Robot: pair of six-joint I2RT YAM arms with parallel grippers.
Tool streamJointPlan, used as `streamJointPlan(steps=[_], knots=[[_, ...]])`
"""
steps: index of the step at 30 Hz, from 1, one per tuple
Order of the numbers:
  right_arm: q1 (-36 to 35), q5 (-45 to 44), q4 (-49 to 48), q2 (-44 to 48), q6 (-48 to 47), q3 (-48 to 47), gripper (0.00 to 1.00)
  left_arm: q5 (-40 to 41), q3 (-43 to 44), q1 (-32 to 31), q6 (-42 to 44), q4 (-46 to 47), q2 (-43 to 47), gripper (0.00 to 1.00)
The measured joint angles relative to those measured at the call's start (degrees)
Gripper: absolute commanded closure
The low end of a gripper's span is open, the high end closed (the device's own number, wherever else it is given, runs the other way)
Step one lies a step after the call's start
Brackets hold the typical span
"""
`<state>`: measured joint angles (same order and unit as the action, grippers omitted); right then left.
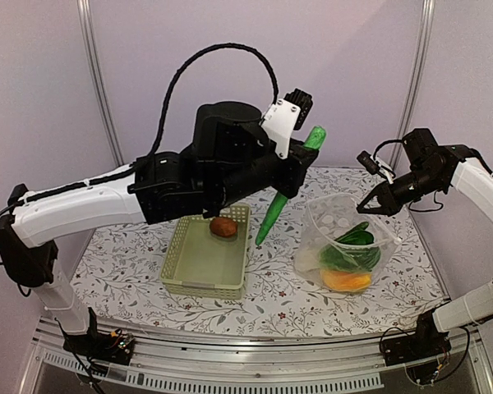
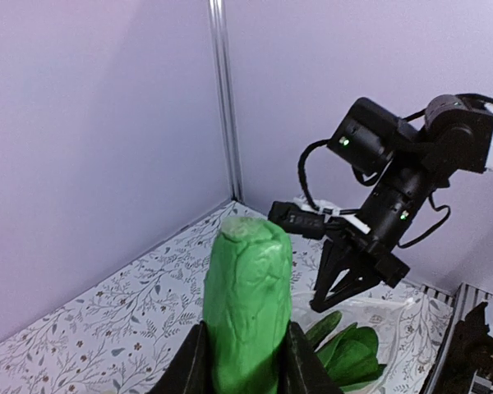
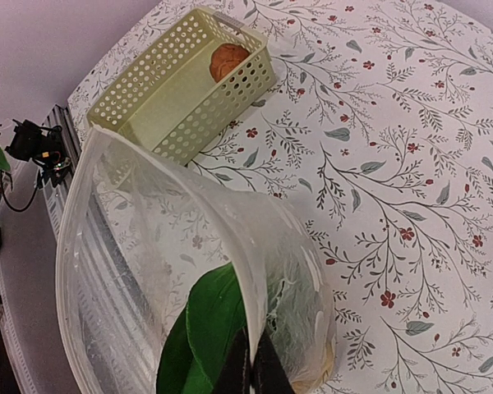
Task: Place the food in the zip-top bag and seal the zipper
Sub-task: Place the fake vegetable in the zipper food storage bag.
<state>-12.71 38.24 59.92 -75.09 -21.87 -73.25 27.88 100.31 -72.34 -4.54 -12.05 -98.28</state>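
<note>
The left gripper [image 2: 246,371] is clamped on a long green toy cucumber [image 1: 273,209] partway along its length and holds it tilted in the air, its lower tip above the gap between the pale green lattice plastic basket [image 1: 201,287] and the clear dotted zip-top bag [image 1: 338,215]. The right gripper [image 1: 380,202] is pinched shut on the bag's rim, lifting the mouth open; the zipper [image 3: 193,182] is unsealed. Inside the bag lie a green leafy toy [image 1: 351,251] and a yellow-orange piece [image 1: 345,281], while a reddish-brown toy [image 1: 223,226] sits in the basket on the flowered bench [image 1: 131,271]. The step in hand appears to be loading the cucumber. The next move likely calls for carrying it over the mouth and feeding the tip in without knocking the held rim.
</note>
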Motion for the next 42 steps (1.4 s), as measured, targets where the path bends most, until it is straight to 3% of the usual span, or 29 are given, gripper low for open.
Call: streamJointPlan(steps=[13, 26, 42], knots=[[0.0, -0.02, 0.02, 0.02, 0.0, -0.09, 1.0, -14.67, 0.33, -3.58, 13.31, 21.73, -5.14, 1.0], [0.0, -0.04, 0.02, 0.13, -0.02, -0.09, 1.0, -27.76, 9.81, -3.06, 23.3, 28.41, -17.84, 1.0], [0.0, -0.09, 0.04, 0.46, -0.04, -0.09, 1.0, -38.16, 5.44, 2.62, 23.78, 32.54, -24.7, 1.0]])
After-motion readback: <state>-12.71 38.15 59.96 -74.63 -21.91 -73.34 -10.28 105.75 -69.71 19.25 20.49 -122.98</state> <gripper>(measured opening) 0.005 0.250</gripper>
